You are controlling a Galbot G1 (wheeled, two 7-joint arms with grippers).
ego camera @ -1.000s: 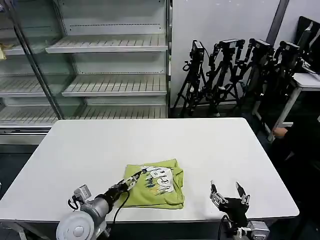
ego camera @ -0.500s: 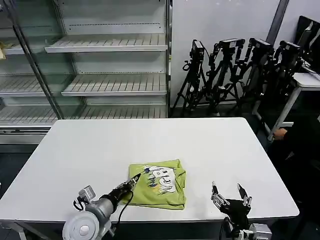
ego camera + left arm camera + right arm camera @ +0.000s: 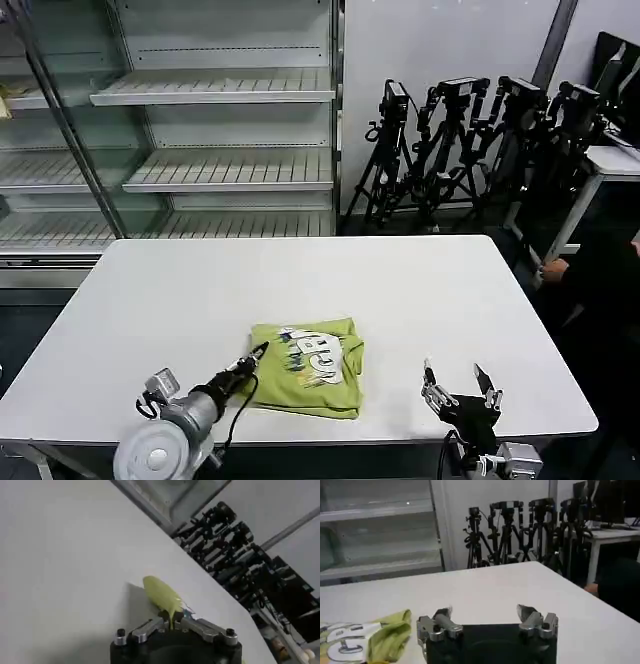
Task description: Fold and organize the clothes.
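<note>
I see the shirt [image 3: 305, 367] lying folded into a compact rectangle on the white bench [image 3: 200, 290], close to the near edge and a little left of the middle of that edge. It is lime green, and it does carry a print (white lettering with small coloured marks) on its upper face.

My left end effector [image 3: 256, 353] is at the shirt's left edge, its fingers together and clamped on a fold of the fabric; in the left wrist view [image 3: 171, 617] a tongue of green cloth rises from between the closed fingers. The left arm reaches in from the near left corner of the bench.

My right end effector [image 3: 460, 385] sits low over the near edge toward the near right corner, well apart from the shirt, fingers spread and holding nothing. In the right wrist view [image 3: 482, 617] the two fingers stand apart with the shirt [image 3: 367, 637] off to one side on the bench.
</note>
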